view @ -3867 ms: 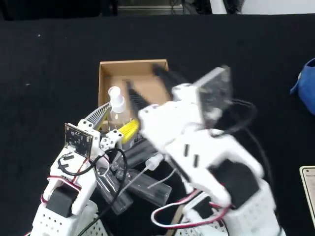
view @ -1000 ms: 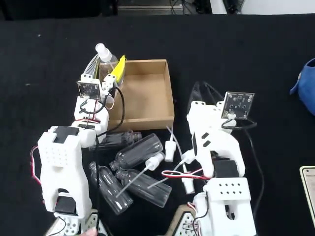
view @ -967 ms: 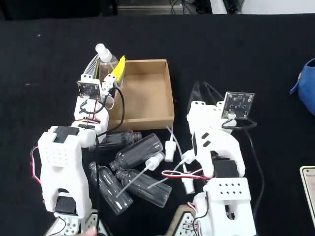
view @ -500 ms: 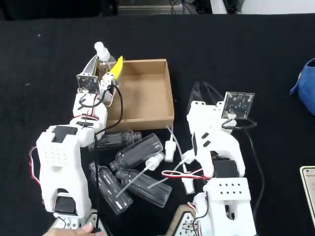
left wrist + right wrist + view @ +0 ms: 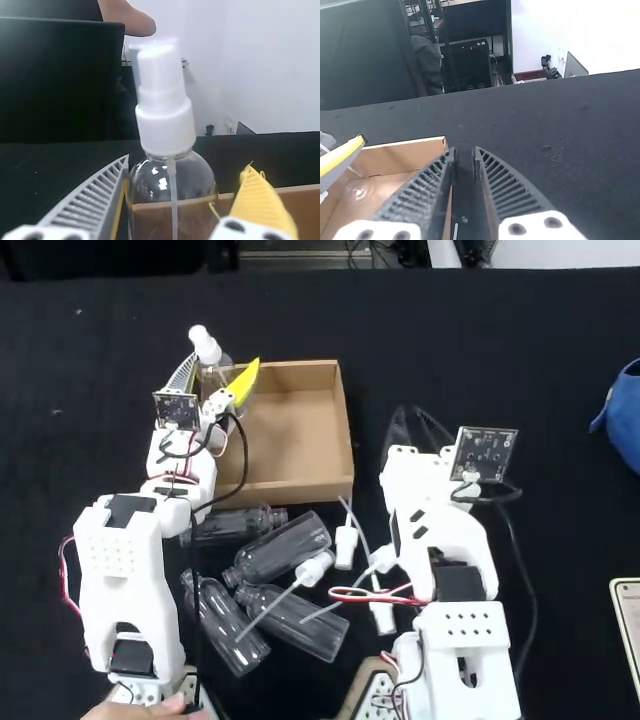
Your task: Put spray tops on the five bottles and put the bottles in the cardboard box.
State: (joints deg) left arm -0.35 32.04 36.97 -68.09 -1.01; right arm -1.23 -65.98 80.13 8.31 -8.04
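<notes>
My left gripper (image 5: 215,370) is opening around a clear bottle (image 5: 170,185) with a white spray top (image 5: 160,100), upright between the grey and yellow fingers. It stands in the far left corner of the cardboard box (image 5: 290,485), whose floor is otherwise bare. My right gripper (image 5: 464,152) is shut and holds nothing; it hovers just right of the box (image 5: 395,150). Several capless clear bottles (image 5: 275,550) lie on the table in front of the box, between the arm bases. Loose spray tops (image 5: 345,540) with dip tubes lie among and beside them.
The table is covered in black cloth. A blue object (image 5: 625,420) sits at the right edge, and a pale card (image 5: 625,610) lies nearer the front right. Red and white cables (image 5: 365,595) trail over the spray tops by the right arm's base.
Since 3.9 s ago the right arm pulled back from over the box to its right side. The left arm carried the capped bottle to the box's far left corner, and is now at rest.
</notes>
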